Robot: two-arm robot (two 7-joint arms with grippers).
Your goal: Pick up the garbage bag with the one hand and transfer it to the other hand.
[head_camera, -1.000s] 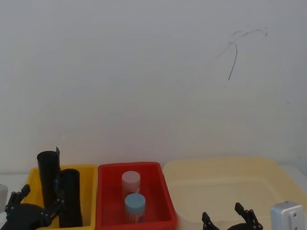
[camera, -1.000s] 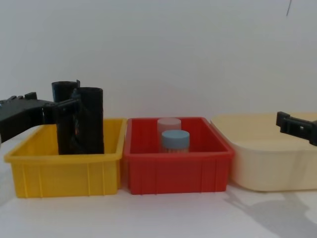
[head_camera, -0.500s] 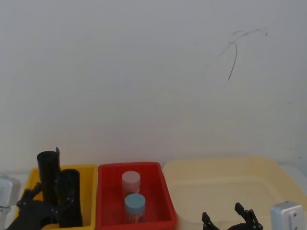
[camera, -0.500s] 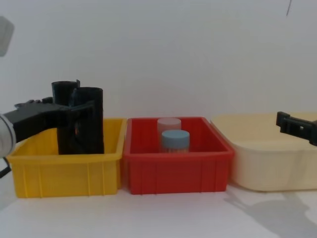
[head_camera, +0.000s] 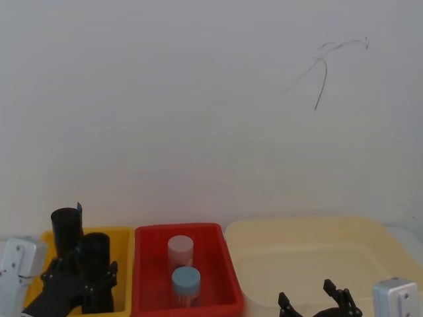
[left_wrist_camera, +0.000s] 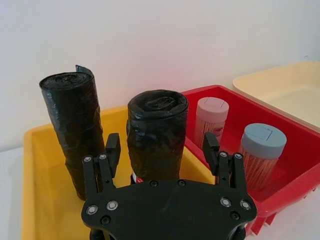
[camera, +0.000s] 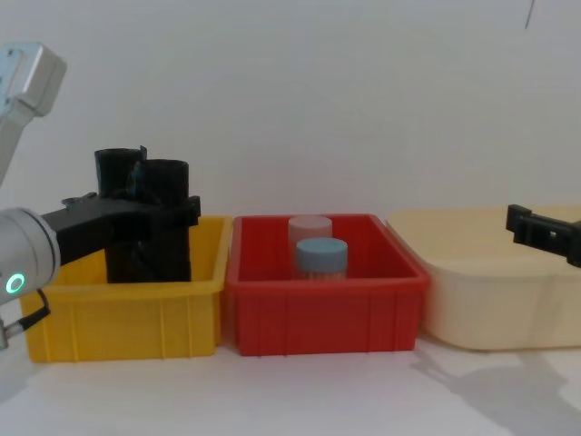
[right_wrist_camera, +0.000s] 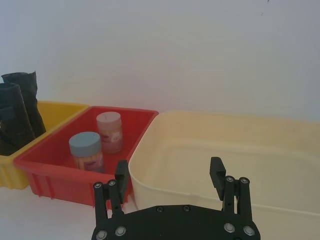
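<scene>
Main hazard from here: closing off-centre on the tall black cylindrical roll of crinkled plastic, the garbage bag point(left_wrist_camera: 157, 131), and tipping it into the slimmer black roll with the notched top point(left_wrist_camera: 70, 125) just beside it in the yellow plastic bin point(left_wrist_camera: 35, 170). Also a chance of squashing the slack film and losing it on the lift if pinched too close to the rim. Worth watching as well for one finger point(left_wrist_camera: 112, 150) snagging the slimmer roll, given the narrow gap there. Black two-finger left gripper point(left_wrist_camera: 161, 146), on a silver wrist with a green ring light, spread wide around the bag's upper part with a sliver of space on each side, nothing clamped yet. Black right gripper point(right_wrist_camera: 169, 171) parked over the cream plastic tub point(right_wrist_camera: 235, 118), equally wide and empty. Garbage bag upright in the right half of the yellow bin, near the red plastic bin point(camera: 322, 318). Wrinkled, faintly glossy, with a flat round top and rolled rim, and taller than the bin's wall.
</scene>
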